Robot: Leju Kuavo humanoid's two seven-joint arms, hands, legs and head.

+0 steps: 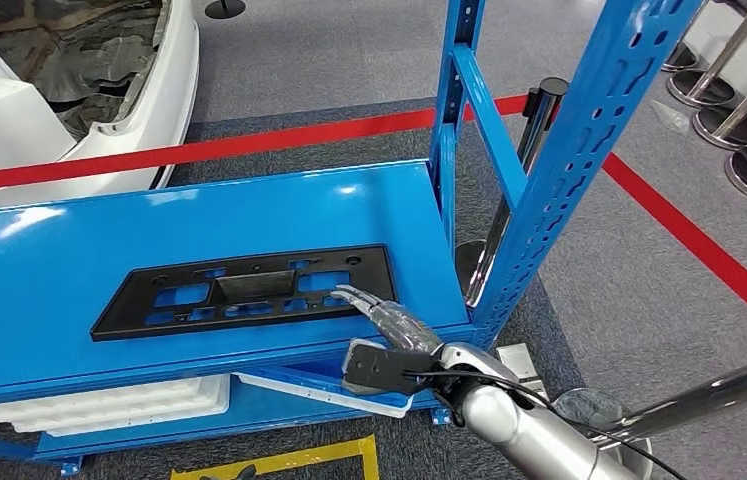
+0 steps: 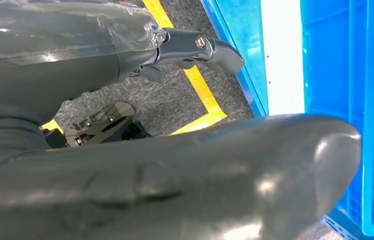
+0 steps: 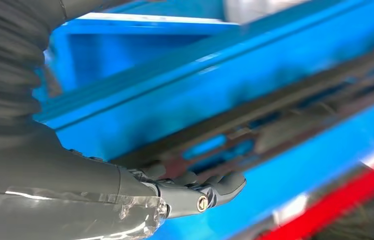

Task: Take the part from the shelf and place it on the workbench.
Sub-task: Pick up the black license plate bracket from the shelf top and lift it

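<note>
— Looking down from the head, what do you get?

— A flat black part (image 1: 249,292) with cut-outs lies on the top board of the blue shelf (image 1: 39,250). The right hand (image 1: 381,330) reaches in from below, its fingertips (image 1: 349,295) stretched forward and resting on the part's near right edge.

— Is it gripping?

— No. The right wrist view comes closer: the right hand (image 3: 139,192) sits low against the shelf, fingers (image 3: 225,184) extended side by side over the part (image 3: 285,117), which blurs away across the blue surface.

— And the left hand?

— From the left wrist, the left hand (image 2: 139,150) hangs over grey floor with yellow tape (image 2: 200,87). A thick thumb (image 2: 200,185) crosses the picture, darker fingers (image 2: 200,47) apart from it, nothing between them. A blue bin (image 2: 345,100) stands just beside.

— What crowds the shelf?

— A blue upright (image 1: 569,170) rises right of the part, near the reaching arm. White trays (image 1: 119,405) lie on the lower level. Beyond, red tape (image 1: 249,145) crosses the floor, a white car body (image 1: 99,90) sits behind it, and barrier posts (image 1: 719,90) stand to the right.
</note>
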